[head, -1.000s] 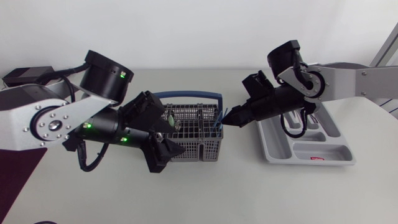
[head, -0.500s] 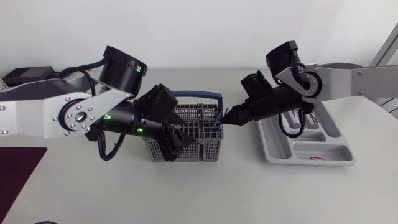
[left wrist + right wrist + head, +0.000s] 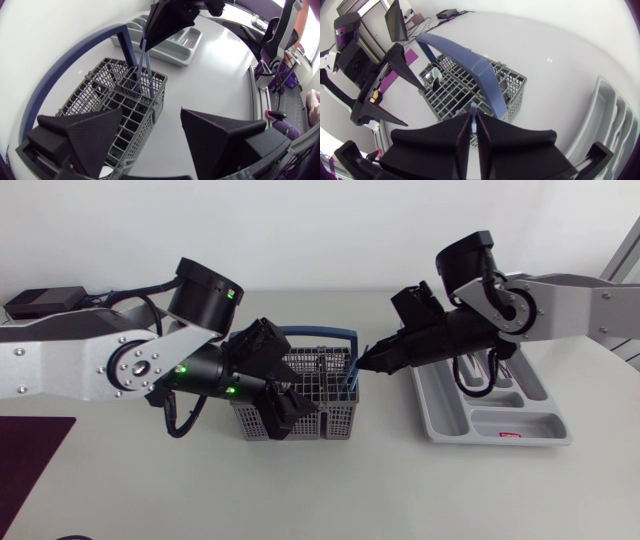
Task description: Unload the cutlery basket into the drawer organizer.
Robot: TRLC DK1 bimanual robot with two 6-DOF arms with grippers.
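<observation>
Cutlery basket (image 3: 335, 423) sits mid-table between both arms. Right gripper (image 3: 364, 362) is clenched on the blue-handled cutlery (image 3: 142, 65) standing in the basket's organizer-side corner compartment and has risen slightly in the last half second: extraction appears under way. Left gripper (image 3: 280, 390), fingers spread wide and grasping nothing, has swung in to straddle the basket's opposite end. Drawer organizer (image 3: 530, 425) lies beside the basket, under the right arm

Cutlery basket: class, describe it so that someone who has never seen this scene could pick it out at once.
Start at the middle of the white table. The cutlery basket is the grey grid-walled box, split into compartments. Unlike the smooth grey drawer organizer beside it, it has an arched blue handle and blue cutlery standing inside.
</observation>
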